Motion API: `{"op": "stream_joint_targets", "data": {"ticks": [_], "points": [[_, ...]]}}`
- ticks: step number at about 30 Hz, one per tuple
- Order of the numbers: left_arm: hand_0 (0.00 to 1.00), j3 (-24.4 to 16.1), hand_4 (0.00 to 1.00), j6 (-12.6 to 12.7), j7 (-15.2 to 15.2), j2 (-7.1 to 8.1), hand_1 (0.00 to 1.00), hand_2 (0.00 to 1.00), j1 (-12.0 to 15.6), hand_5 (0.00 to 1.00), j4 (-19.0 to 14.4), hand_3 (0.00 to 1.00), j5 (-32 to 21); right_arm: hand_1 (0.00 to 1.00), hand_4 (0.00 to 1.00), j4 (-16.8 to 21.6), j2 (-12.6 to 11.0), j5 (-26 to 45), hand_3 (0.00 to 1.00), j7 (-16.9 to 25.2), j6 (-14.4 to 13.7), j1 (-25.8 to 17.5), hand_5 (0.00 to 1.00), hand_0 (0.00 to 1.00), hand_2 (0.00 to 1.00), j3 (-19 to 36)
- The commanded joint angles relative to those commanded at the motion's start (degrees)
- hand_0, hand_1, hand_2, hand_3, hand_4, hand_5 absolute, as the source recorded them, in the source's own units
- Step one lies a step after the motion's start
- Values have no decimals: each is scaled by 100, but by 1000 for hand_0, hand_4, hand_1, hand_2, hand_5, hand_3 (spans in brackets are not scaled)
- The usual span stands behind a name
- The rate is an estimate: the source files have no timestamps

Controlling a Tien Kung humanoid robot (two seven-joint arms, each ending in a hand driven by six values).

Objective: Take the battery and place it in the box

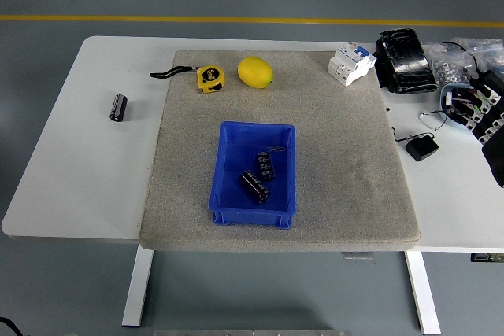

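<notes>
Two batteries (pixel 258 177) are being held inside the blue box (pixel 227 175) on the grey mat (pixel 346 163). A third battery (pixel 118 107) is being left on the white table (pixel 79 155), well apart. The right hand (pixel 490 120) is being seen at the right edge; whether its fingers are apart cannot be told.

A mat (pixel 346 171) lies on the bench (pixel 79 163), with a box (pixel 224 171) at its centre holding two batteries (pixel 258 177) side by side. At the mat's 11 o'clock sit a tape measure (pixel 209 77) and, just right of it, a lemon (pixel 255 72). A third battery (pixel 118 107) lies off the mat at 9 o'clock. A breaker (pixel 350 63) stands at 1 o'clock.
</notes>
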Motion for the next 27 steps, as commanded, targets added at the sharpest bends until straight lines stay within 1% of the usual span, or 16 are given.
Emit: {"op": "stream_joint_targets", "data": {"ticks": [1,2,4,5,8,11,15,19,20,22,25,26,27], "points": [[750,-15,604,-12,0,0,706,726,14,530,5,566,9,847,998,-21,222,-72,912,-43,-22,-53,990,876,882,90],[748,-36,604,-33,7,-1,703,719,23,527,8,565,19,850,998,-50,396,-215,912,-103,-28,-76,990,901,882,167],[748,-28,604,-74,12,-7,703,719,29,527,5,565,-16,850,998,-149,592,-484,912,-249,3,-67,990,901,882,245],[748,3,604,-92,8,-7,703,719,23,527,-7,565,-42,850,998,-196,614,-514,912,-289,5,-52,990,901,882,245],[748,162,604,-107,-33,10,701,716,-4,527,-43,565,-207,852,998,-247,592,-595,908,-265,-16,-2,998,899,883,250],[748,197,604,-91,-51,14,701,716,-33,527,-38,565,-267,852,998,-197,488,-569,908,-187,-30,49,998,899,883,258],[746,312,604,-48,-109,-1,701,716,25,527,-9,565,-470,852,998,-158,402,-579,903,-160,-37,66,998,899,882,295],[746,132,604,-55,-74,-48,701,716,114,527,58,565,-309,852,998,-181,412,-621,903,-234,-19,76,998,899,882,316],[750,85,604,-45,-68,-61,719,741,141,527,78,565,-252,852,998,-183,428,-621,901,-244,-20,74,996,905,881,318],[750,31,604,-24,-61,-76,719,741,175,527,104,565,-200,852,998,-183,445,-621,901,-253,-20,75,996,905,881,306],[750,-62,604,-62,-4,-98,719,741,196,527,131,565,10,852,998,-178,451,-617,901,-267,-17,88,996,905,881,263],[815,-78,629,-80,12,-101,801,863,196,521,131,594,45,852,998,-177,449,-616,900,-268,-16,90,997,905,881,256],[815,-114,629,-139,59,-111,801,863,195,521,127,594,105,852,998,-174,442,-615,900,-271,-15,100,997,905,881,237]]}}
